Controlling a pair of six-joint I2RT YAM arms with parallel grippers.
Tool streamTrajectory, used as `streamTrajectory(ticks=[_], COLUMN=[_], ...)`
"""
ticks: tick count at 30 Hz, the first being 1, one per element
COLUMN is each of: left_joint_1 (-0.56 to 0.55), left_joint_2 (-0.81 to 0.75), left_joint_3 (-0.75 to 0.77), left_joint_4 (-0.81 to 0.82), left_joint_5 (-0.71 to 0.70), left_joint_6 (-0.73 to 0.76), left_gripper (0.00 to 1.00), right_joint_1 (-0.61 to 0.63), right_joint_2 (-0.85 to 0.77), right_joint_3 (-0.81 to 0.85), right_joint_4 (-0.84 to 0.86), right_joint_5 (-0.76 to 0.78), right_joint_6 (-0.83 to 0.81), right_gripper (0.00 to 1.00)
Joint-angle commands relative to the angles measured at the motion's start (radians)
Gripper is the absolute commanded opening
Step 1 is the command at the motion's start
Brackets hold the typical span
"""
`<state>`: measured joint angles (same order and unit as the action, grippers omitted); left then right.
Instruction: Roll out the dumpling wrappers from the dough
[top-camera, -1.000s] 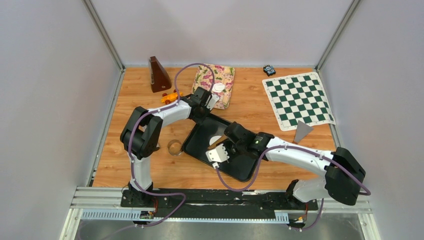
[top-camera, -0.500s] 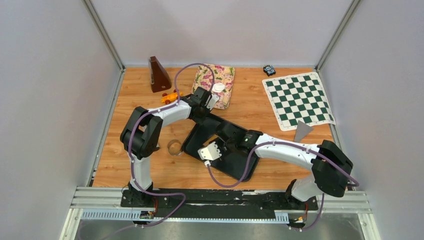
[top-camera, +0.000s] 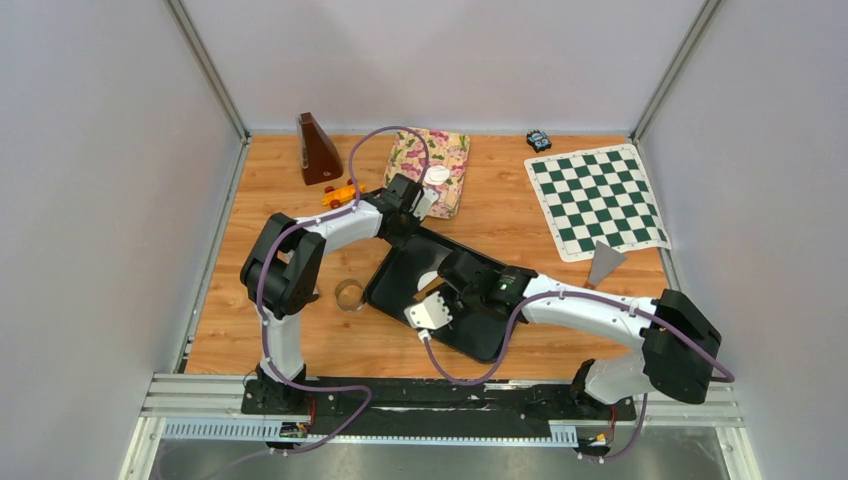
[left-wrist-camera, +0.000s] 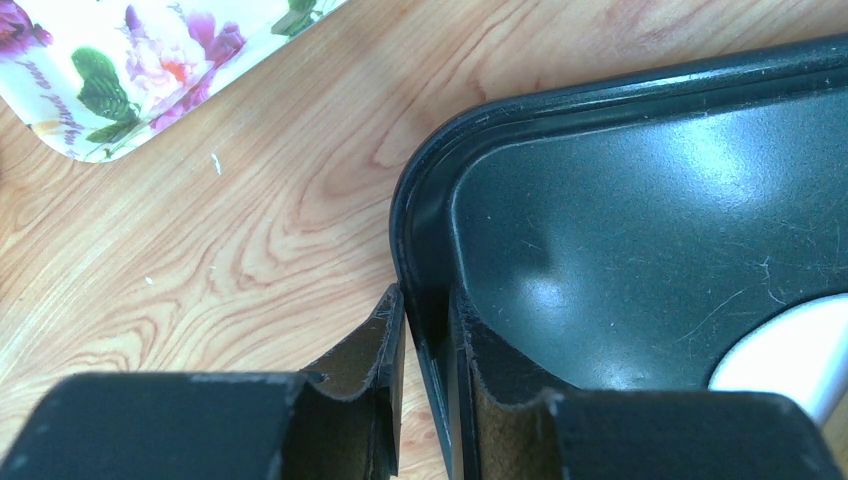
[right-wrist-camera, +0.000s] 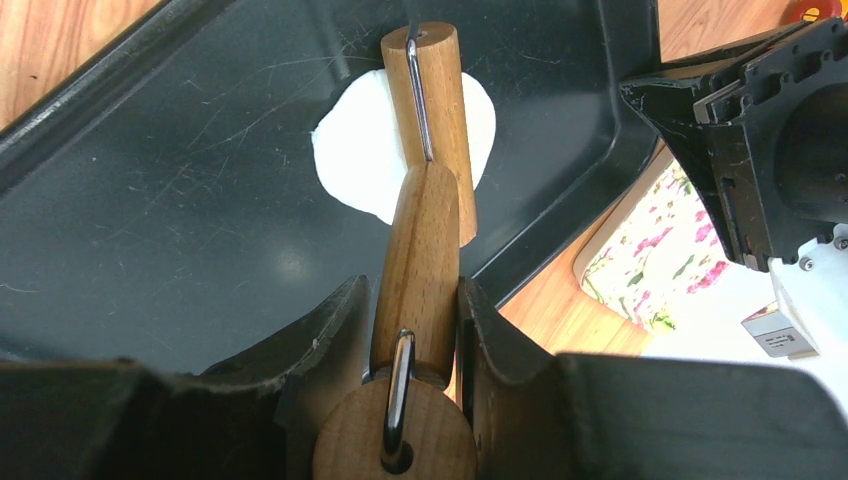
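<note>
The right gripper (right-wrist-camera: 412, 295) is closed narrowly on the wooden handle of a small rolling pin (right-wrist-camera: 432, 120), its fingers pressed to both sides of it. The pin runs almost straight up the right wrist frame, away from the fingers. Its barrel lies across the dumpling wrapper (right-wrist-camera: 350, 160), a flat white disc on the floor of the black tray (right-wrist-camera: 150, 220), upper middle of the frame.

The wrapper is roughly round with no marked long axis, and more of it shows to the left of the barrel than to the right. With the barrel's axis up the frame, the next stroke probably rolls sideways, towards that left part.

The left gripper (left-wrist-camera: 428, 305) pinches the tray's rim at a corner and is farther from the dough.
</note>
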<state>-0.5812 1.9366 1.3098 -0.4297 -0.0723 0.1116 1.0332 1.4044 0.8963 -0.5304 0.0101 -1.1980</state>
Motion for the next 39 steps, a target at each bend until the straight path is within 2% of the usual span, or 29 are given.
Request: streamTrajectory(ticks=[1, 25, 39], left_joint_1=[-0.004, -0.004, -0.004], left_joint_2=[-0.065, -0.071, -0.059], left_joint_3=[0.002, 0.006, 0.008], left_joint_4=[-0.004, -0.009, -0.010], left_joint_5=[-0.024, -0.023, -0.045], left_joint_6=[0.045, 0.041, 0.037], left_gripper=[0.00, 0.00, 0.00], right_joint_1=[0.023, 0.049, 0.050], right_joint_2=[0.062, 0.041, -0.011], right_joint_3=[-0.085, -0.090, -0.108], right_joint_4=[-0.374, -0.522, -0.557], right_joint_5=[-0.151, -0.233, -0.190], right_joint_6=[0.082, 0.141, 0.139], right_gripper=[0.00, 0.00, 0.00])
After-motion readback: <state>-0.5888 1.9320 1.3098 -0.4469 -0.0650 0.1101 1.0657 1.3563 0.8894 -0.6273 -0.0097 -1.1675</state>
